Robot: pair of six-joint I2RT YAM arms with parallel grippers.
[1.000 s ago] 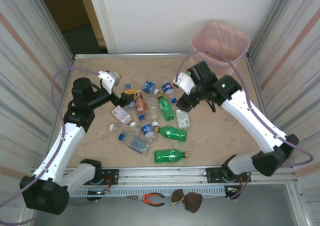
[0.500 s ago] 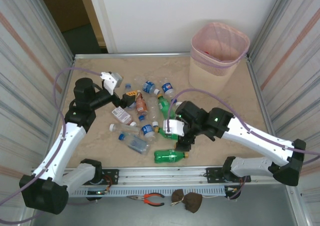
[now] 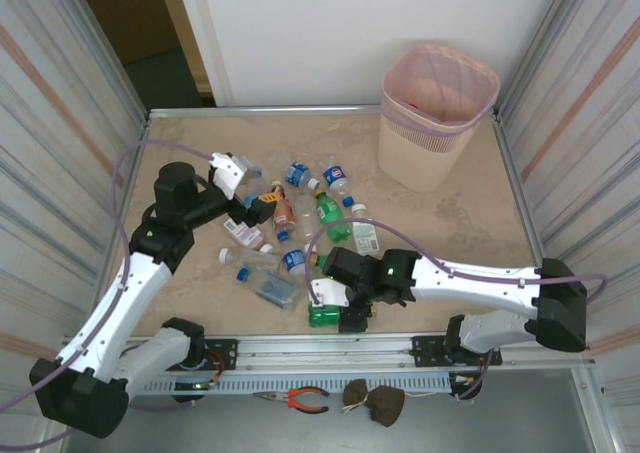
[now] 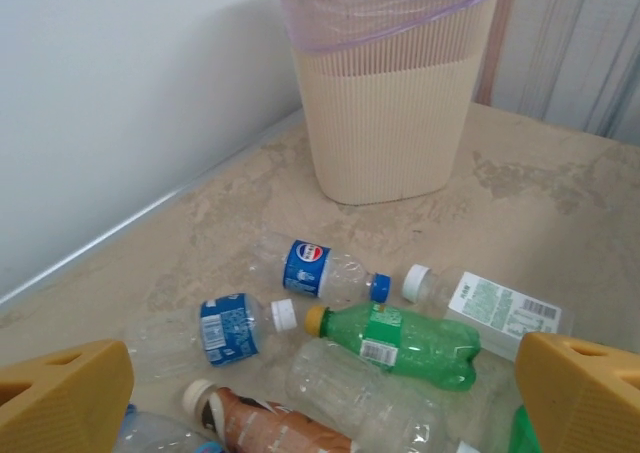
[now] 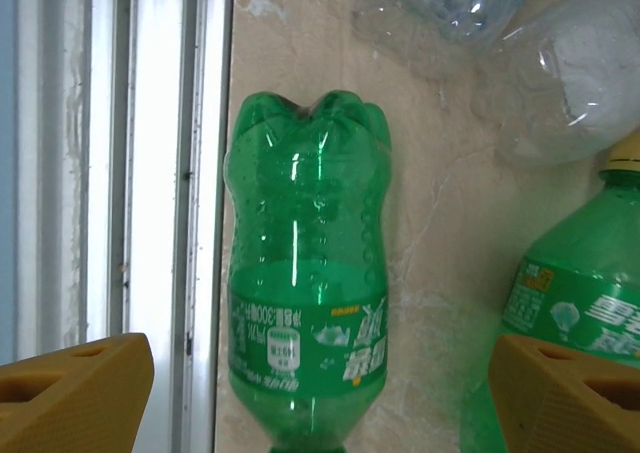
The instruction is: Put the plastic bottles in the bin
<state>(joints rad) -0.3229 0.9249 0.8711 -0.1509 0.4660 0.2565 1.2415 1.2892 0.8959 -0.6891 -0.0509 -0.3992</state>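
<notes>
Our right arm [image 3: 480,273] has swung away from the bin [image 3: 425,158] and come down low at the near edge of the table [image 3: 470,223]; our left arm [image 3: 130,283] has barely shifted. The pale pink bin stands at the far right corner, well apart from everything else. The plastic bottles [image 3: 330,218] lie scattered on their sides across the middle of the table. One green bottle [image 5: 305,293] lies just beside the near rail [image 5: 155,173]. Our right gripper [image 5: 318,393] hangs over it, fingers spread wide on either side, not touching it. Our left gripper [image 4: 320,398] hovers at the left of the heap, spread wide, with nothing in it.
</notes>
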